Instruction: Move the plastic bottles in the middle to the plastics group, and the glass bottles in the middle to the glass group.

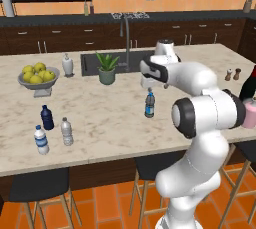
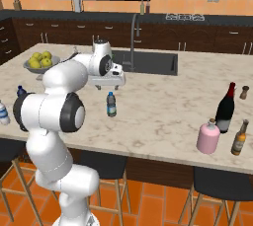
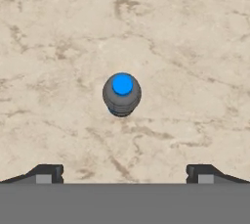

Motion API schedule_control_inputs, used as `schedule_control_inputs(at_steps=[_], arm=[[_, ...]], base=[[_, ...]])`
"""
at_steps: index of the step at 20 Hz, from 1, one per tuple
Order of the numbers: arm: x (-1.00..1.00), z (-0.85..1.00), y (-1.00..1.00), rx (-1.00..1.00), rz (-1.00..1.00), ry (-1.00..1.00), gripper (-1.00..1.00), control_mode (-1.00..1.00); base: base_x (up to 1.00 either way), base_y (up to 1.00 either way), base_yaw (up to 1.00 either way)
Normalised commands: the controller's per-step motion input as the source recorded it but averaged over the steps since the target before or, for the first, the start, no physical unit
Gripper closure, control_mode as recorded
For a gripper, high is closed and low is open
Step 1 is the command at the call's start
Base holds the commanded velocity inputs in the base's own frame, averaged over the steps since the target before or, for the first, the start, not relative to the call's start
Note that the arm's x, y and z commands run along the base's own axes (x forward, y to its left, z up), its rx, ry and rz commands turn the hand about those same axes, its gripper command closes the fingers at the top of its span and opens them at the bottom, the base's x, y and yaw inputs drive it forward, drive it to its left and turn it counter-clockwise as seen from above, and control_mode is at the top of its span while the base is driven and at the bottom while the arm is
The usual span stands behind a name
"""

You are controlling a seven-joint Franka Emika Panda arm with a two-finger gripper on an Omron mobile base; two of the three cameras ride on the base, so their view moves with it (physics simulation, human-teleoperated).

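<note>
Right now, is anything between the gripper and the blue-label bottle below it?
Nothing visible. The open gripper hangs above and to one side of the blue-label bottle, which stands alone on bare marble counter; the hand view looks straight down on its cap, with clear counter all around it.

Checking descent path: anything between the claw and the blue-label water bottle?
Nothing: in the hand view the open claw looks down towards the blue-label water bottle, clear air between.

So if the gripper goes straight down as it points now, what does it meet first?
Most likely the bare counter beside the blue-capped water bottle; the cap sits ahead of the fingertips' line.
</note>
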Motion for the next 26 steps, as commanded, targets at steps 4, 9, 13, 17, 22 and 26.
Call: schedule_control_inputs(at_steps=[4, 9, 13, 17, 22, 26], arm=[[0.46, -0.38, 0.02, 0.0, 0.0, 0.0, -1.0, -1.0], [0.29, -0.14, 0.07, 0.0, 0.0, 0.02, -1.0, -1.0], [0.12, -0.12, 0.0, 0.0, 0.0, 0.05, -1.0, -1.0], [0.12, -0.24, 0.0, 0.0, 0.0, 0.05, -1.0, -1.0], [0.07, -0.29, 0.0, 0.0, 0.0, 0.07, -1.0, -1.0], [0.16, -0.15, 0.0, 0.0, 0.0, 0.08, -1.0, -1.0]], base=[[0.0, 0.0, 0.0], [0.0, 0.0, 0.0], [0.0, 0.0, 0.0], [0.0, 0.0, 0.0], [0.0, 0.0, 0.0], [0.0, 0.0, 0.0]])
